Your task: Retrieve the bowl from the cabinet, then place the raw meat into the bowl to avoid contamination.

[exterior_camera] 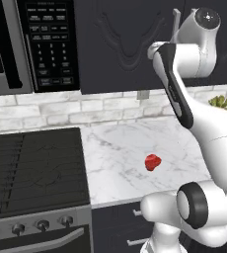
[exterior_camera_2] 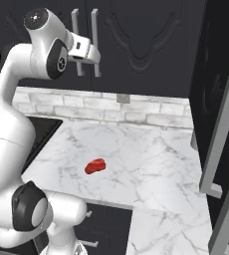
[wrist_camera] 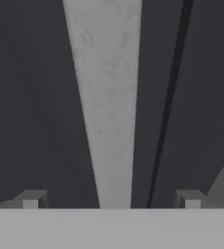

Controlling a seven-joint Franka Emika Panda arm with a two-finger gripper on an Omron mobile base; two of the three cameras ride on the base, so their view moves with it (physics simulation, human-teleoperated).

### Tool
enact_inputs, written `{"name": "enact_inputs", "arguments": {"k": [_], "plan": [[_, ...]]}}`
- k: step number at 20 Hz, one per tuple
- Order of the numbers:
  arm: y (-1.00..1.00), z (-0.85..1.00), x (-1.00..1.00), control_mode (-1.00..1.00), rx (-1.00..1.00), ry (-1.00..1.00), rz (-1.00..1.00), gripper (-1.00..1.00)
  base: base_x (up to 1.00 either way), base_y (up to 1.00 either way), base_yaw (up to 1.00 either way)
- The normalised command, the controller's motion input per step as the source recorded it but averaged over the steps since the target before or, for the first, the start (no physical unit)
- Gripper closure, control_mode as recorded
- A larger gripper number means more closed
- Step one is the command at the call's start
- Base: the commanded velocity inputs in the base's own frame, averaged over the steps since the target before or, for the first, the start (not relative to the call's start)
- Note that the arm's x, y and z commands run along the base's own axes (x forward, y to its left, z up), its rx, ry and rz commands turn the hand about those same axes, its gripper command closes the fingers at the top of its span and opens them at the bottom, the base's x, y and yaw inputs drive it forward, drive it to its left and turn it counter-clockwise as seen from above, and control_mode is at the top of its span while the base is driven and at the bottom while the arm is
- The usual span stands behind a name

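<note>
— What sits closest to the lens?

— In the hand view, the two-finger claw (wrist_camera: 111, 199) itself: its two small grey fingertips (wrist_camera: 32, 198) stand well apart, with a long vertical silver bar handle (wrist_camera: 106, 112) rising between them. Whether either tip touches the bar I cannot tell; the view is too tight.

— And around the claw?

— It is up against the dark charcoal wall cabinet (exterior_camera_2: 146, 40) with carved panel doors, whose doors look shut. Its hand (exterior_camera_2: 85, 50) meets one of the pair of silver handles there.

— Where is the meat?

— The small glossy red lump of raw meat (exterior_camera: 152, 161) lies far below the claw, alone on the white marble-veined counter (exterior_camera: 120, 148), roughly mid-surface.

— The rest of the room?

— A pale grey brick backsplash (exterior_camera_2: 86, 107) runs under the cabinet, below the claw, with a small grey wall outlet (exterior_camera_2: 123, 98) set in it. To the claw's left hangs a black microwave with a keypad (exterior_camera: 51, 42), and beneath that a black stove with grates and silver knobs (exterior_camera: 34, 170). Something yellow-green (exterior_camera: 220, 102) peeks past the arm at the counter's back.
</note>
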Motion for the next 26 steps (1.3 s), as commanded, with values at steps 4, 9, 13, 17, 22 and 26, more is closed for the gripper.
{"name": "enact_inputs", "arguments": {"k": [4, 9, 13, 17, 22, 26], "plan": [[-0.14, -0.12, 0.25, -1.0, -0.03, 0.01, 0.0, -1.0, 0.0, 0.0, 0.0], [-0.02, -0.08, 0.26, -1.0, -0.01, 0.0, 0.0, -1.0, 0.0, 0.0, 0.0], [0.0, -0.03, 0.14, -1.0, 0.0, 0.0, 0.0, 1.0, 0.0, 0.0, 0.0], [0.0, 0.0, 0.0, -1.0, 0.0, 0.0, 0.0, 1.0, 0.0, 0.0, 0.0], [0.0, 0.0, -0.16, -1.0, 0.0, 0.05, -0.05, 1.0, 0.0, 0.0, 0.0], [0.16, 0.0, -0.66, -1.0, 0.0, 0.05, -0.15, 1.0, 0.0, 0.0, 0.0]]}}
